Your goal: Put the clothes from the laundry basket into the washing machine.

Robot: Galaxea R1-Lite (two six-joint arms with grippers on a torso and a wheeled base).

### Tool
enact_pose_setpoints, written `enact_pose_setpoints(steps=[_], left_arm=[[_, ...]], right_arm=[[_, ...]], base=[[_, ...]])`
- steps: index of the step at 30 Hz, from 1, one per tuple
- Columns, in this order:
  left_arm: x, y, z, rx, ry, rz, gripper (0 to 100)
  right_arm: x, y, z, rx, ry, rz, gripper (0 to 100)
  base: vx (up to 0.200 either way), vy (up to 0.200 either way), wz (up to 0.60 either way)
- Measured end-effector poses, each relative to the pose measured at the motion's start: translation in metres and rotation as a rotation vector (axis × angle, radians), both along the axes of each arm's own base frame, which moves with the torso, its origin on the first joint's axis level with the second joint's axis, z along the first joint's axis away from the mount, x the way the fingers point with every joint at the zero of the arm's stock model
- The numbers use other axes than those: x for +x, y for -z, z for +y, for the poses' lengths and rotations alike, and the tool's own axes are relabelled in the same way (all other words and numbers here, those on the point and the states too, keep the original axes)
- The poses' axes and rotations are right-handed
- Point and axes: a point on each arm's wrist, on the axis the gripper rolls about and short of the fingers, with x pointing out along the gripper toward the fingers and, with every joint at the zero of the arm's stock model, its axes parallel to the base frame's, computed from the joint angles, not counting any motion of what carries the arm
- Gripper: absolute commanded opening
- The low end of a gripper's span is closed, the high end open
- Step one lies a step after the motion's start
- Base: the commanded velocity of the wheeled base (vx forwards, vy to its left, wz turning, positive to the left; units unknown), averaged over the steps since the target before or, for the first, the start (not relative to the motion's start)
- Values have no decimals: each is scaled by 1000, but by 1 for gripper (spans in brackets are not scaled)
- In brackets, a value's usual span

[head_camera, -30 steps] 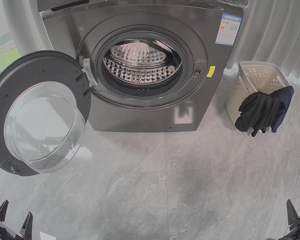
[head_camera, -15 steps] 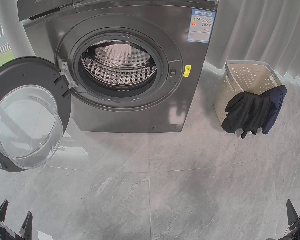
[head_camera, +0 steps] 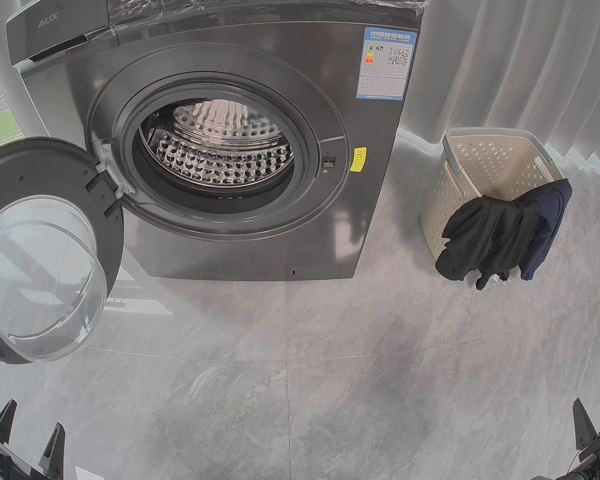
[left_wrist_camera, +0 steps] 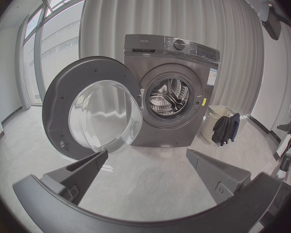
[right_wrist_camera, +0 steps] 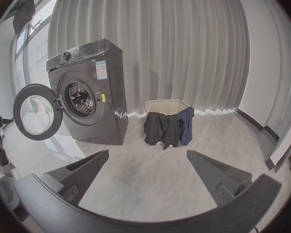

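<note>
The washing machine [head_camera: 247, 135] stands square ahead, a dark grey metal box with clear film wrinkled over its top panel; its round door [head_camera: 40, 248] is hinged on the robot's left and swung fully wide, the dark rim jutting out over the floor on that side, the bulged clear glass bowl facing the robot; the mouth shows the perforated steel drum [head_camera: 213, 148]. The laundry basket [head_camera: 493, 155], cream plastic with small cut-outs, sits on the floor just beside the machine's right front corner, close to the pleated white curtain [head_camera: 513, 48]; a black garment [head_camera: 487, 235] and a navy garment [head_camera: 543, 225] drape side by side over its near rim and hang limp down the outer wall. A wide stretch of glossy grey tile floor [head_camera: 313, 381] lies between these and both arms. The left tool [left_wrist_camera: 146, 152] is low at the left, well short of the door's edge, its fingers apart and holding nothing; the right tool [right_wrist_camera: 147, 152] is low at the right, well apart from the basket, fingers likewise spread with nothing between them. The left wrist view takes in a tall window [left_wrist_camera: 55, 42] beyond the door; the right wrist view shows the machine's flat side panel.
</note>
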Motion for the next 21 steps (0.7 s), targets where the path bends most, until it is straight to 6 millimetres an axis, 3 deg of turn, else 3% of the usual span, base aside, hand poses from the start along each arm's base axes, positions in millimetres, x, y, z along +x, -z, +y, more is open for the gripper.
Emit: enact_pose_setpoints(steps=[2, 11, 21], left_arm=[[0, 0, 0, 0, 0, 0, 100], [0, 0, 0, 0, 1, 0, 100], [0, 0, 0, 0, 1, 0, 100]], right_arm=[[0, 0, 0, 0, 0, 0, 100], [0, 0, 0, 0, 0, 1, 100], [0, 0, 0, 0, 1, 1, 100]], base=[[200, 0, 0], [0, 0, 0], [0, -200, 0]])
